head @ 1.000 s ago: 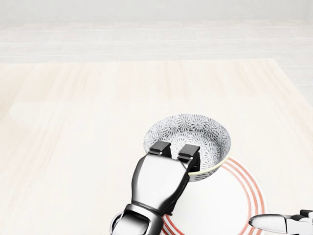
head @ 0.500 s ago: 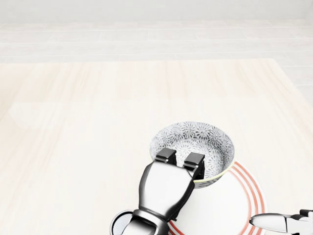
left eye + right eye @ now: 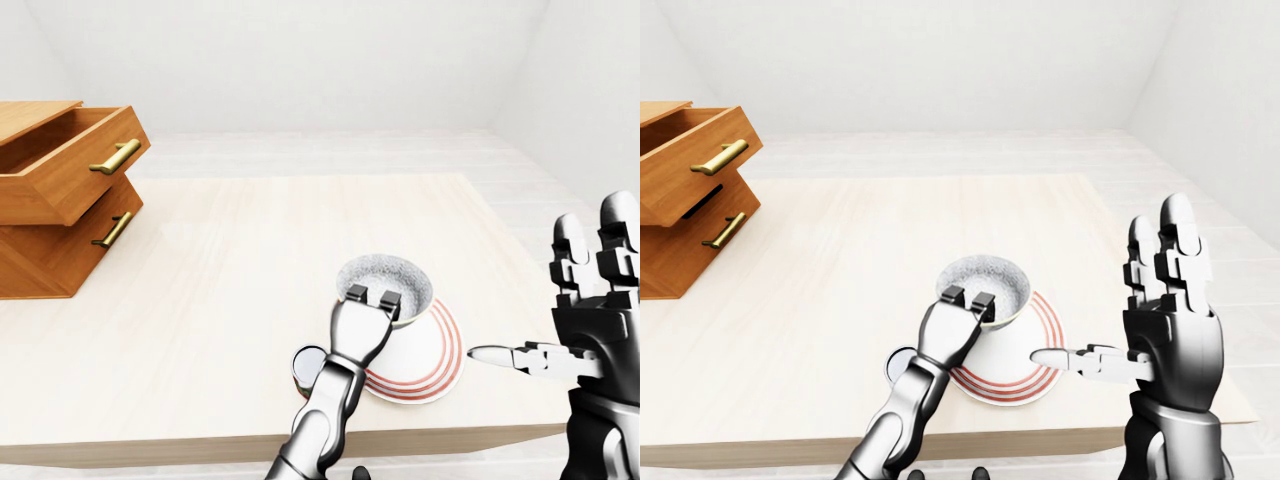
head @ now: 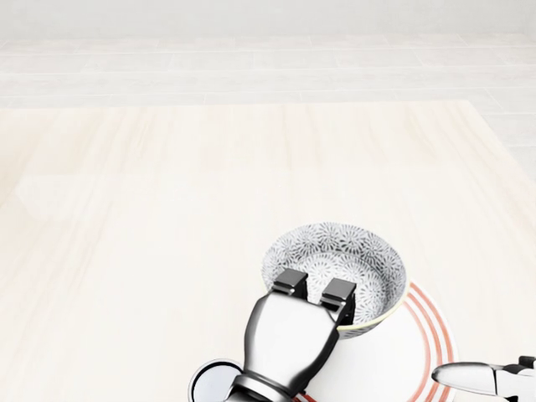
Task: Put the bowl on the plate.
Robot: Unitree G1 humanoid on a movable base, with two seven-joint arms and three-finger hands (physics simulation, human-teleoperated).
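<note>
The bowl (image 4: 343, 256), white with a grey flower pattern inside, hangs over the upper-left part of the plate (image 4: 421, 347), a white plate with red rings. My left hand (image 4: 314, 291) is shut on the bowl's near rim, two fingers hooked inside it. The bowl tilts slightly; whether it touches the plate I cannot tell. My right hand (image 3: 1163, 297) stands upright and open to the right of the plate, its thumb (image 3: 1070, 358) pointing at the plate's edge and holding nothing.
A small round cup-like object (image 3: 308, 362) sits just left of the plate, beside my left wrist. A wooden drawer unit (image 3: 60, 190) with its top drawer pulled out stands at the table's left. The table's near edge (image 3: 200, 440) runs close below the plate.
My left hand has carried the bowl down and to the right in the head view, further over the plate. The right hand has barely moved.
</note>
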